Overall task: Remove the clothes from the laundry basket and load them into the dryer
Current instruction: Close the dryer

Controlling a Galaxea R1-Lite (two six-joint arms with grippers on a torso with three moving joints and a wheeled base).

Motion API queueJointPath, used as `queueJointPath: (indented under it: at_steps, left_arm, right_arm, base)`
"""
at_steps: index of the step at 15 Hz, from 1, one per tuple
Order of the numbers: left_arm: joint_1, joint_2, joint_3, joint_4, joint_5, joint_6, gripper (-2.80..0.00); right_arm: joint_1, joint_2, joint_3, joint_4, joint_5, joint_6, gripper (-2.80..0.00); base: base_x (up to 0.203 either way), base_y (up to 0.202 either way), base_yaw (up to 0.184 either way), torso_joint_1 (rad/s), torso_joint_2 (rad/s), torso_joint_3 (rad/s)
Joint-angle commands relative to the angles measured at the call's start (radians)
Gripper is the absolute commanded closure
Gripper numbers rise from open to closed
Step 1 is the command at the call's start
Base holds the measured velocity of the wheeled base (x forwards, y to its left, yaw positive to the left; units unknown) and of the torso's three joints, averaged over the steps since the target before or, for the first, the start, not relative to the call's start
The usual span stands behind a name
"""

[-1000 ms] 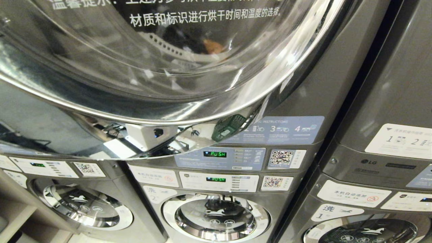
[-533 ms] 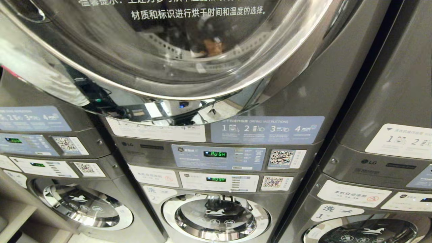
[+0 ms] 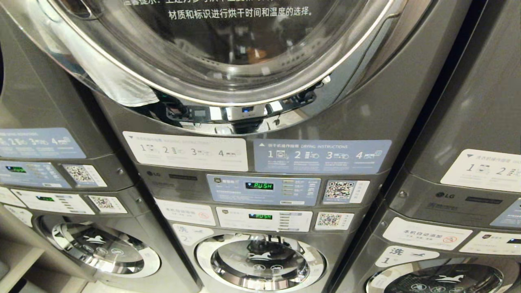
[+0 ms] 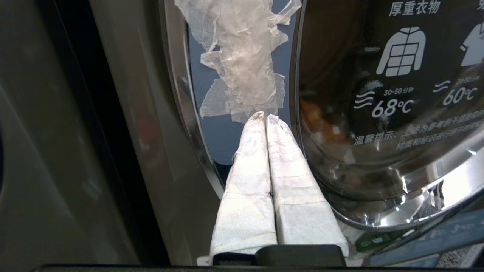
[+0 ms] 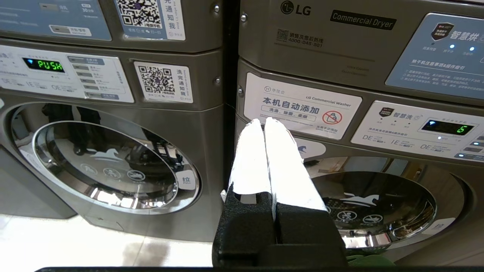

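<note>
1. Left gripper (image 4: 266,118): fingers pressed together w/ no gap, nothing held; tips are set at the dryer door's (image 3: 228,53) rim by a taped patch (image 4: 242,64). Contact w/ the patch can't be confirmed.
2. Dryer door: chrome ring and glass w/ printed temp. icons, seen at the top of the head view; whether it is latched can't be told. An orange item (image 3: 254,53) is glimpsed dimly through the glass.
3. Right gripper (image 5: 264,124): fingers shut tight, empty; held low in front of the seam between two washers (image 5: 109,162), touching neither.
4. Panels: "PUSH" display (image 3: 259,186) is lit below the door; QR label (image 3: 339,190) is fixed just beside it.
5. Basket & clothes: part of the green basket is seen at the bottom edge of the right wrist view; no clothes seen in it.
</note>
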Motion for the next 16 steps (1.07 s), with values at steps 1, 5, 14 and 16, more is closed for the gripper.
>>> queueJointPath:
  at_steps: [1,5,14,16]
  left_arm:
    - [-0.003,0.072,-0.018,-0.027,-0.003,0.0,0.0]
    - [-0.005,0.168,-0.11,-0.054,-0.002,0.005,0.0]
    - [-0.005,0.316,-0.233,-0.116,0.068,0.044,0.0]
    - [-0.005,0.348,-0.269,-0.119,0.069,0.045,0.0]
  right_arm:
    - [-0.001,-0.001,0.0,0.0,0.001,0.001,0.0]
    - [0.0,-0.001,0.0,-0.002,-0.001,0.003,0.0]
    - [0.0,-0.001,0.0,-0.002,-0.001,0.009,0.0]
    - [0.0,-0.001,0.002,-0.003,-0.002,0.009,0.0]
  base:
    - [0.0,0.0,0.0,0.0,0.0,0.0]
    - [0.0,0.0,0.0,0.0,0.0,0.0]
    - [0.0,0.0,0.0,0.0,0.0,0.0]
    - [0.0,0.0,0.0,0.0,0.0,0.0]
